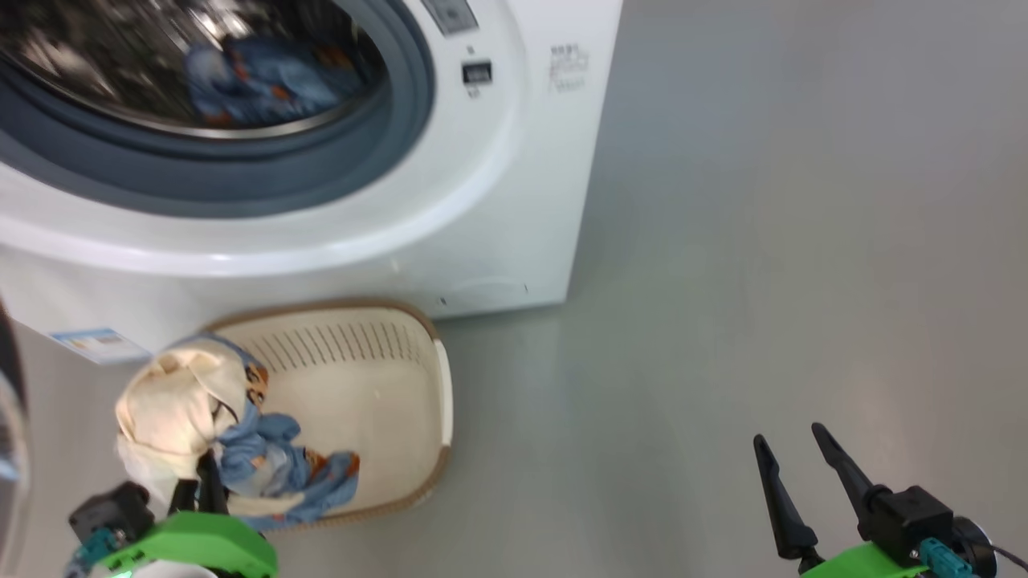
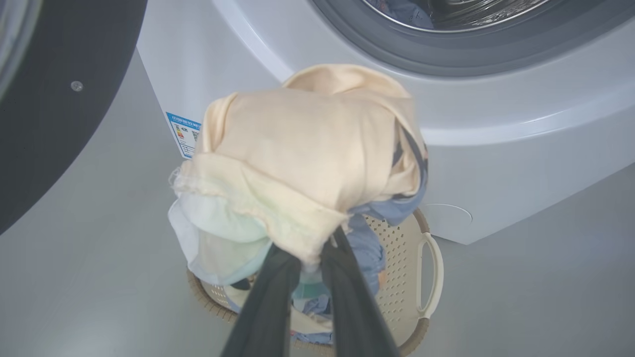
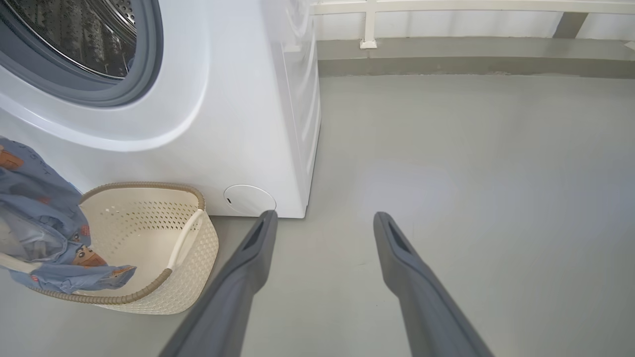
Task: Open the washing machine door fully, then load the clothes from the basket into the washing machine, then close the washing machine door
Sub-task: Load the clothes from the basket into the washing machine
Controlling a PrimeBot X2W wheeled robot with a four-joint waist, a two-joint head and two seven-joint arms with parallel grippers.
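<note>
The washing machine door is standing swung wide at the left, so the opening step is looking done. Loading is looking partly done: one blue garment is lying inside the drum of the washing machine. The left end effector is clenching the cream-white cloth and holding it raised above the basket. Blue printed fabric is hanging with it, its lower end trailing onto the basket's floor and near rim. The basket is sitting on the floor, close against the foot of the machine's front. The right end effector is hovering released, jaws wide, over bare floor well off to the right.

Carrying this bundle to the drum and closing the door are remaining.

Counting: one machine, one door, one basket, two end effectors, one garment in the drum, one cream cloth. Whether the hanging blue fabric is one piece or several, I cannot tell.
</note>
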